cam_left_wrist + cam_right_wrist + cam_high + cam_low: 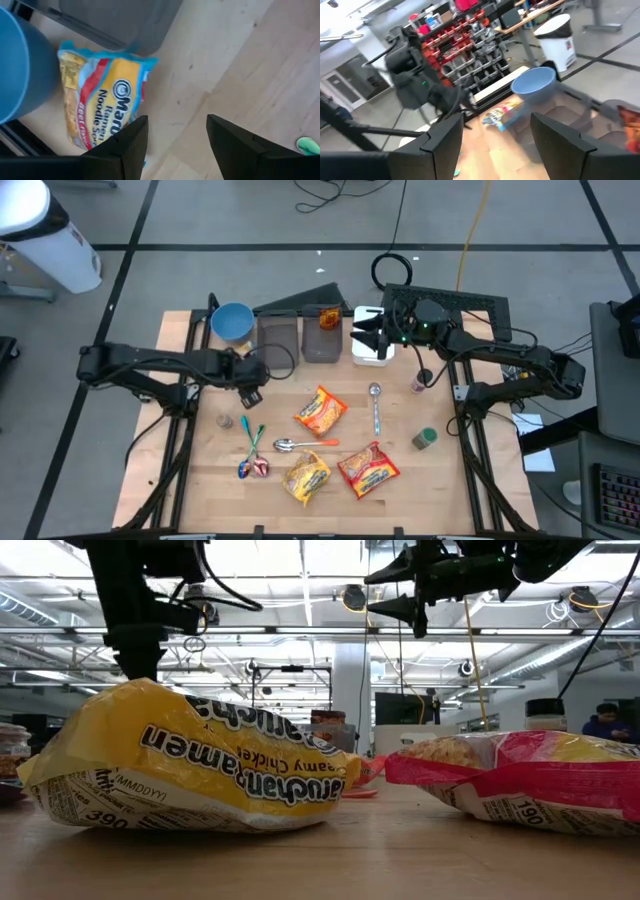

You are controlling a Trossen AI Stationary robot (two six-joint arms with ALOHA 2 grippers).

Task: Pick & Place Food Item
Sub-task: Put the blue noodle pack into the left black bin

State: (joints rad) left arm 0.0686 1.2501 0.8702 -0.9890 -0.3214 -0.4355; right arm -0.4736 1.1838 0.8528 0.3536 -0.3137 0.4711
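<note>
The ramen pack (100,105) with the blue edges is lying flat on the table, right beside the blue bowl (20,75) and just in front of a gray bin (125,20). I can't tell if it actually touches the bowl. From the top camera I can't really see it, the left arm covers that spot.

The left gripper (177,121) hangs over the bare wood next to the pack. Its fingers are spread apart with nothing between them, and they aren't touching the pack.

The right gripper (362,337) is up at the back of the table over the white container (372,352), well away from the pack. On its wrist cam the fingers are also apart and empty, looking across at the bowl and the left arm.

Rest of the table:
- An orange pack (320,411) sits mid-table.
- A yellow pack (306,477) and a red pack (368,467) lie side by side near the front edge. They fill most of the low camera.
- One spoon (376,408) lies to the right of the orange pack.
- Another spoon (300,444) lies in front of it.
</note>
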